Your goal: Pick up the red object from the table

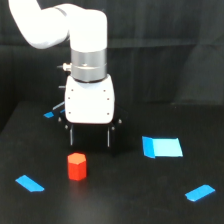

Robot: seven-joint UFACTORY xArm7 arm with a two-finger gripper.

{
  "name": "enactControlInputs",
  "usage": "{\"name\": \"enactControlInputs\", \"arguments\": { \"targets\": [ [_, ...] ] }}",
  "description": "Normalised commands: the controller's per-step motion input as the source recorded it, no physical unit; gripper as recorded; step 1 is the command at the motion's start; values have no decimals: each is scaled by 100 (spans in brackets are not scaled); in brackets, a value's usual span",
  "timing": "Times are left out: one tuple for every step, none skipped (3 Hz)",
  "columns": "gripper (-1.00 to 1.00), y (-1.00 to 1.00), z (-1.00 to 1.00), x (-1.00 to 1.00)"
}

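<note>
No text, label, brand, number or sign can be read anywhere.

A single exterior view looks from in front of the table [165, 200], slightly above its surface and angled a little downward toward the black curtain [165, 50] behind. It sits close: the white arm [75, 30] fills the upper left and is cropped by the top edge, while the table's near part spans the lower frame.
</note>
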Motion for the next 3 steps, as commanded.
{"name": "enactControlInputs", "arguments": {
  "targets": [
    [96, -93, 16, 0],
    [92, -100, -4, 6],
    [99, -82, -8, -7]
  ]
}}
